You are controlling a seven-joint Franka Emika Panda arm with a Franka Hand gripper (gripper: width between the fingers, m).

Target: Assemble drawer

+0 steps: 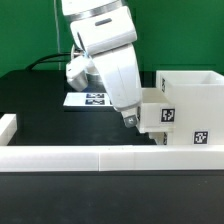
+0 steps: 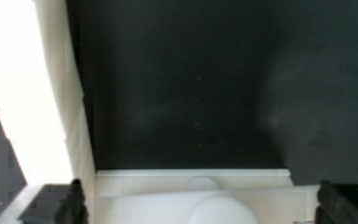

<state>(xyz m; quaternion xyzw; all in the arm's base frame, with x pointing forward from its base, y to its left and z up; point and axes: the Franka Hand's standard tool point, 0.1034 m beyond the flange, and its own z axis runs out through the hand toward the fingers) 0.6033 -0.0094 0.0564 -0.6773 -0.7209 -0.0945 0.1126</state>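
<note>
The drawer's tall box shell [image 1: 196, 100] stands at the exterior view's right, with square tags on its front. One small open-top tray [image 1: 156, 115] with a tag sits against the shell's left side. A second tray shows beneath the first. My gripper [image 1: 129, 119] has come down at the tray's left end. In the wrist view the gripper [image 2: 197, 205] is open. The tray's white wall [image 2: 194, 190] lies between the two dark fingers [image 2: 55, 205], with a thin gap on each side.
The marker board [image 1: 90, 98] lies behind the arm on the black table [image 1: 40, 110]. A low white border block [image 1: 90, 157] runs along the front and another [image 1: 8, 126] at the left. A long white edge [image 2: 55, 90] runs beside the tray in the wrist view.
</note>
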